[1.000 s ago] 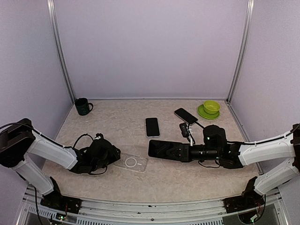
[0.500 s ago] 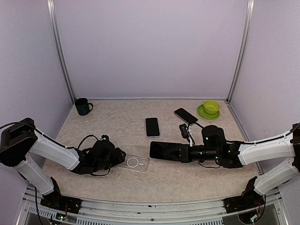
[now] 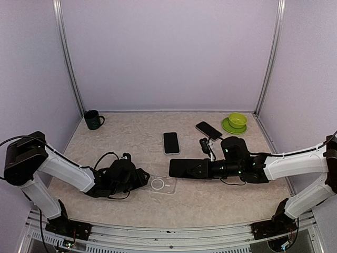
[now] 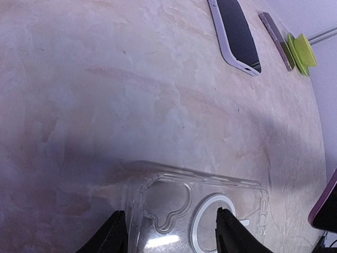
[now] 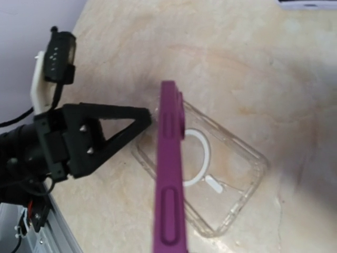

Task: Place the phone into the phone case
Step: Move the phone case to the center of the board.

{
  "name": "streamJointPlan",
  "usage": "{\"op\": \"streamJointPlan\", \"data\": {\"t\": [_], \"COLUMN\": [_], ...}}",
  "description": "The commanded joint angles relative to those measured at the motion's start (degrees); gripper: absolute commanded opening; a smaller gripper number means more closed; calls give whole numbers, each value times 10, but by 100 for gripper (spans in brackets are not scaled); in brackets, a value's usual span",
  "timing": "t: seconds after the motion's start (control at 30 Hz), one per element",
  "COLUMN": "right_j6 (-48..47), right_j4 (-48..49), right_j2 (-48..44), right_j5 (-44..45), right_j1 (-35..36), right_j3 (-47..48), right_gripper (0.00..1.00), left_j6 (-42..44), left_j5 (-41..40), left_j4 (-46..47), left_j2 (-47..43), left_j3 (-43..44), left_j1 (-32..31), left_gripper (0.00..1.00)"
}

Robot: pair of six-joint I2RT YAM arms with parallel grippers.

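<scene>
**Right arm.** The right gripper (image 3: 201, 168) had its jaws pressed together on one end of the purple phone (image 3: 184, 167), pinching it. The phone was held off the table (image 3: 131, 147), roughly level, with its dark screen facing up. In the right wrist view the purple phone (image 5: 169, 174) appeared edge-on, at an angle to the case below it. Its free end reached the right end of the clear phone case (image 3: 160, 184). The phone was not seated in the case.

**Left arm.** The left gripper (image 3: 140, 178) lay low on the table at the left end of the case. Its jaws stood partly spread. In the left wrist view one of the fingers (image 4: 115, 234) stood beside the case rim, and the other overlapped the case outline. It could not be told whether either finger pressed on the clear phone case (image 4: 174, 205).

**Task item.** The case lay flat on the table, open side up, with its white ring visible. It sat between the two grippers.

**Other items.** A second phone (image 3: 170, 143) lay flat behind the case. A third phone (image 3: 208, 129) lay near the green bowl (image 3: 237, 120) at the rear right. A dark green mug (image 3: 93, 119) stood at the rear left.
</scene>
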Motion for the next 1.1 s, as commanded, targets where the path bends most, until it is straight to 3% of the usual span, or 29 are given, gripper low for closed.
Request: {"op": "streamJointPlan", "data": {"t": [0.0, 0.2, 0.67, 1.07], "right_j6": [19, 30, 13, 61], "right_j4": [-7, -11, 14, 10], "right_j2": [1, -3, 33, 84], "right_j5": [7, 6, -111, -192], "right_j1": [-9, -19, -55, -82], "right_j3": [20, 12, 9, 17], "right_gripper": [0, 0, 0, 0], "left_j6": [12, 17, 27, 31], "left_j5": [21, 35, 56, 66], "left_j4": [12, 29, 64, 89], "left_j2": [14, 34, 57, 66], "left_j3": [12, 27, 47, 52], "left_j1": [-13, -26, -46, -56], "left_gripper": [56, 56, 56, 56]}}
